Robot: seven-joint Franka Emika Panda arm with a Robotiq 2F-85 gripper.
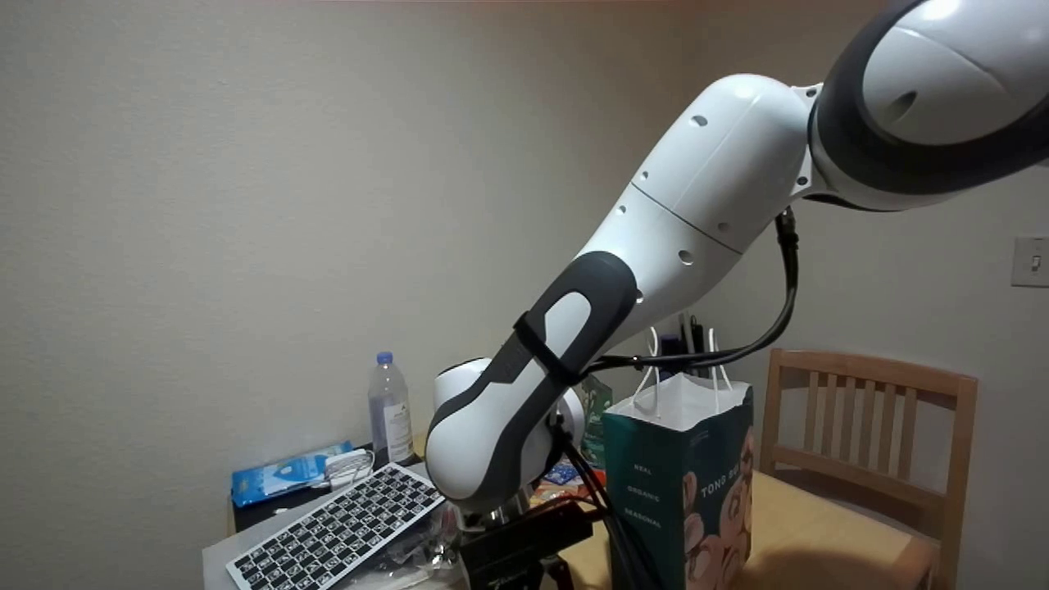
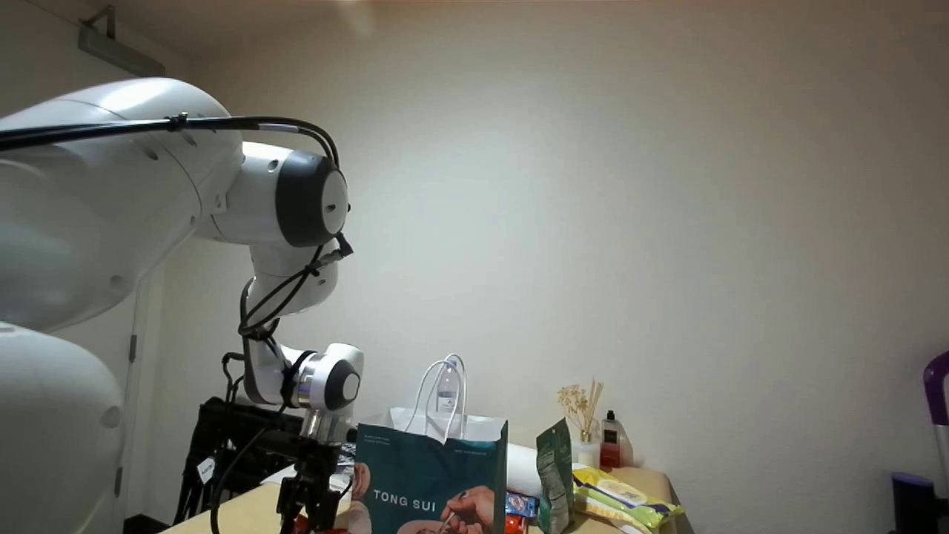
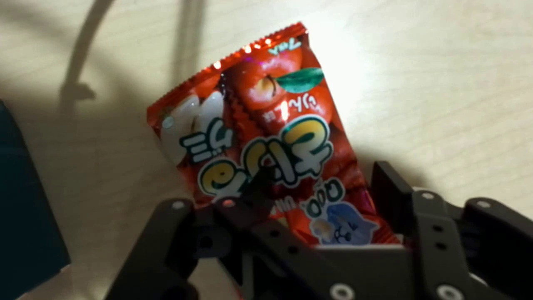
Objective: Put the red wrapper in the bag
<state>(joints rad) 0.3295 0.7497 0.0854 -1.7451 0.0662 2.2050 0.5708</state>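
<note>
Taking hold of the red wrapper [image 3: 287,96] should be a matter of gathering soft film rather than clamping something stiff. It lies face up on the desk [image 3: 437,83], to the right of the bag [image 3: 25,216] in the wrist view, near but not touching, its serrated seal [image 3: 225,61] at the far end. The fingers [image 3: 391,196] stand apart with nothing clearly gripped: the left one in that view reaches over the packet's printed face, the right one sits just beside its right edge, and whether either touches the film cannot be told. I would judge the packet light and pliable, its shiny skin apt to slip; how full it is does not show. The near half of its body looks the best hold, since squeezing inward there ought to ruck the film into a fold. Crushing seems a small worry; a shallow pinch that slides off while being lifted towards the bag, upright in both exterior views, is the bigger one.
</note>
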